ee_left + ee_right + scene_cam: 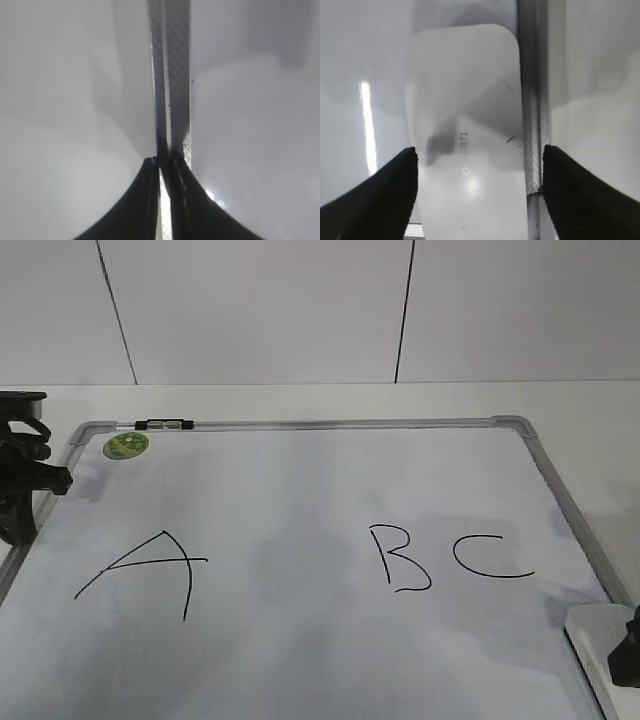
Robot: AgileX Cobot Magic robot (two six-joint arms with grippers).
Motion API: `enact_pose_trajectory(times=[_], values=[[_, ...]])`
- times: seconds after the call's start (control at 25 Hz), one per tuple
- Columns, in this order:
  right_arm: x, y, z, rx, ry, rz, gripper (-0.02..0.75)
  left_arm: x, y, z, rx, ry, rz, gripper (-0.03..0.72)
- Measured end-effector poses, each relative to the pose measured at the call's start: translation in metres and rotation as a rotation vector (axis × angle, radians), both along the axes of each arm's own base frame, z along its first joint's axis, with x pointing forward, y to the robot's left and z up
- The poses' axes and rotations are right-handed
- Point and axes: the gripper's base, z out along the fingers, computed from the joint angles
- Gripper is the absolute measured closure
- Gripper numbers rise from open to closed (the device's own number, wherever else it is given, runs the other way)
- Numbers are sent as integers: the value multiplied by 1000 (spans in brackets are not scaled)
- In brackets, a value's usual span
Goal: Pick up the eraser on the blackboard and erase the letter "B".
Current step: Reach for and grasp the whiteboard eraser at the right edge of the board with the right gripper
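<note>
The blackboard is a white board with a grey frame; A, B and C are drawn on it. The letter "B" stands right of centre, whole and black. The eraser is a white rounded block lying on the board's lower right corner, against the frame. In the right wrist view the eraser lies just ahead of my right gripper, which is open with one finger on each side of it. My left gripper is shut and empty over the left frame rail.
A green sticker and a small black-and-silver clip sit at the board's top left. The letter A is on the left and the letter C on the right of the B. The frame rail runs beside the eraser.
</note>
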Motion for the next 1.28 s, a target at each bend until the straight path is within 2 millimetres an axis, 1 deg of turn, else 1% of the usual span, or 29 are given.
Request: enact_pose_trajectory(times=[0.08, 0.2, 0.28, 0.52, 0.76, 1.08, 1.28], values=[[0, 1, 0, 6, 0, 1, 130, 0, 0, 0, 0, 0, 0, 669], [0, 1, 0, 17, 2, -6, 78, 0, 0, 0, 0, 0, 0, 669], [0, 2, 0, 24, 4, -4, 68, 0, 0, 0, 0, 0, 0, 669], [3, 4, -9, 35, 52, 8, 67, 0, -1, 0, 0, 0, -2, 669], [15, 5, -7, 31, 71, 30, 67, 0, -1, 0, 0, 0, -2, 669], [18, 6, -23, 26, 203, 54, 68, 0, -1, 0, 0, 0, -2, 669], [21, 7, -18, 30, 212, 61, 94, 0, -1, 0, 0, -2, -2, 669]])
